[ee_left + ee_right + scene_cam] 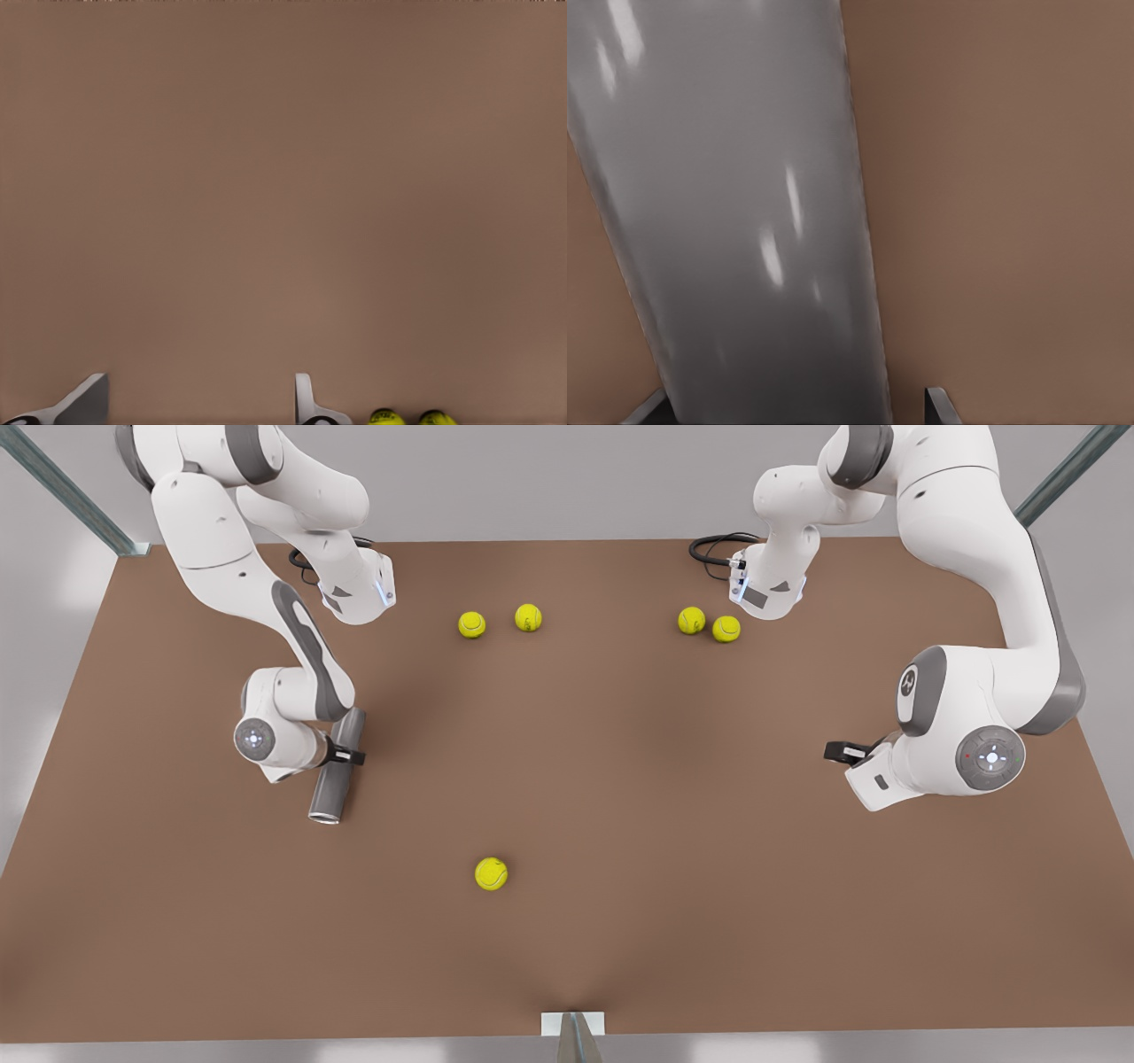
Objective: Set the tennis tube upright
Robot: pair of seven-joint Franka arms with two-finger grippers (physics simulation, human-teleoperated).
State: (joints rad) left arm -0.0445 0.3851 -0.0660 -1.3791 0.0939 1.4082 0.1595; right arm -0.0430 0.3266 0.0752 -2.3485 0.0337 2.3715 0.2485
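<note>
Brown worktop [620,779] carries everything here, and at its left in the front view the right gripper [347,755] straddles the tennis tube [337,766] near its middle, one black finger on each side of the dark grey cylinder. The tube lies nearly flat, slightly slanted, with its silvery rim toward the bottom of the frame; in the right wrist view the tennis tube [744,221] runs glossy and grey between the gripper's fingertips [943,409]. A mid-body approach like this looks chosen so the tube can be swung about its centre and stood on end, a step not yet done. Moving right, one tennis ball [491,873] sits alone low in the frame, and two pairs [471,624] [726,629] lie along the upper middle, all well apart from the tube. At the right of the front view the left gripper [837,752] waits, its fingers [306,403] spread above bare worktop with two balls [385,417] just past them.
</note>
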